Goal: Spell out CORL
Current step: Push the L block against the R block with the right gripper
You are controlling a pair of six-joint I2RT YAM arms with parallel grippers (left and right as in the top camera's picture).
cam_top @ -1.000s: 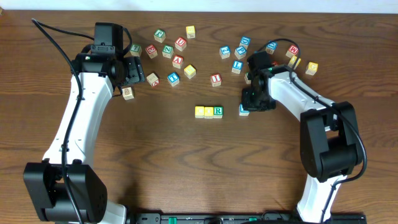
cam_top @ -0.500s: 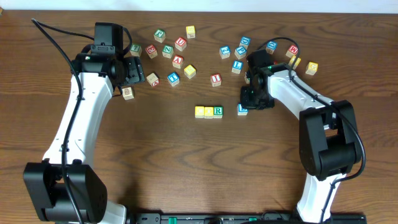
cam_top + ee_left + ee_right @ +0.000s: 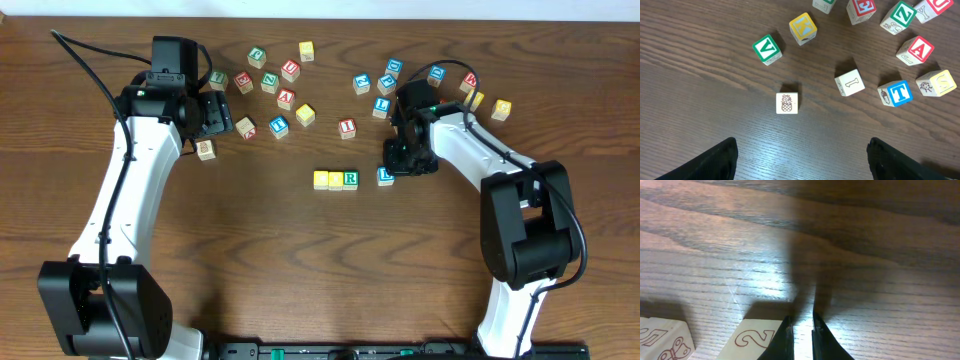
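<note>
The brown wooden table (image 3: 300,280) carries two white arms. The left arm (image 3: 130,200) reaches toward 12 o'clock and the right arm (image 3: 480,155) bends in from 3 o'clock. The left gripper (image 3: 800,167) hangs with its dark fingers spread wide and nothing between them, above a pineapple cube (image 3: 787,103). Beyond it, toward 11 o'clock in the wrist view, lies a green V cube (image 3: 766,49), and toward 3 o'clock a blue T cube (image 3: 896,93). The right gripper (image 3: 802,337) is low over the wood with its fingers pressed nearly together and no cube pinched. In its wrist view a cube side marked 2 (image 3: 752,340) lies just beside one fingertip. Near the table's middle three cubes touch in a row running 9 to 3 o'clock: the first yellow cube (image 3: 321,180), the second yellow cube (image 3: 336,180) and the R cube (image 3: 350,179). The L cube (image 3: 386,176) sits at 3 o'clock of the R cube, apart from it by a small gap. The right gripper is at its 2 o'clock edge. Loose letter cubes (image 3: 290,72) are scattered toward 12 o'clock.
</note>
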